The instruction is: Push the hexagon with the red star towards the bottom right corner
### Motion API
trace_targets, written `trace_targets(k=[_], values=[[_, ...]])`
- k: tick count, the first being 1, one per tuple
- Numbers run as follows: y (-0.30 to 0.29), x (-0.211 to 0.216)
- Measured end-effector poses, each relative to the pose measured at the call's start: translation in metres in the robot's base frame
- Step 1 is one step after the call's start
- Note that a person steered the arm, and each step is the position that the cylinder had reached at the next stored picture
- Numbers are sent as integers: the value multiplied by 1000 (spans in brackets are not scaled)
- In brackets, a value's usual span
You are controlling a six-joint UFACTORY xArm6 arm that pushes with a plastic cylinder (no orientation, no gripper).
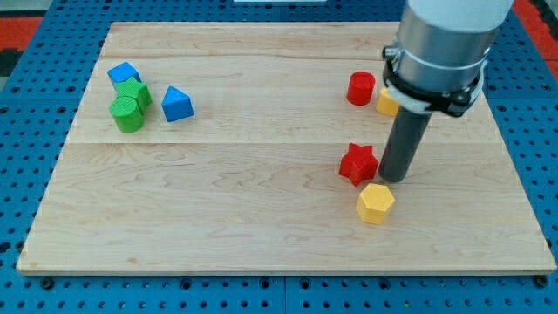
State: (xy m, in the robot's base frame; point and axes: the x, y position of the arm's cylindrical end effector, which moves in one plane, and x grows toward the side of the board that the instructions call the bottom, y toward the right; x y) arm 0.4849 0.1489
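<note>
The red star [357,164] lies right of the board's middle. The yellow hexagon [376,203] lies just below and right of it, a small gap between them. My tip [394,179] rests on the board right beside the star's right side and just above the hexagon. The rod rises from there toward the view's top, under the wide grey arm body [440,44].
A red cylinder [361,88] and a partly hidden yellow block [385,102] sit above, near the arm. At the view's left stand a blue cube [124,73], a green block [136,91], a green cylinder [127,113] and a blue triangular block [176,104]. The board's bottom right corner [547,266] is far off.
</note>
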Motion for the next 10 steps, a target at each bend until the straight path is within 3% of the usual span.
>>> trace_targets(k=[1,2,6,7,9,10], values=[[-1,-17],[-63,-14],[-123,-10],[-92,1],[-122,-13],[-159,21]])
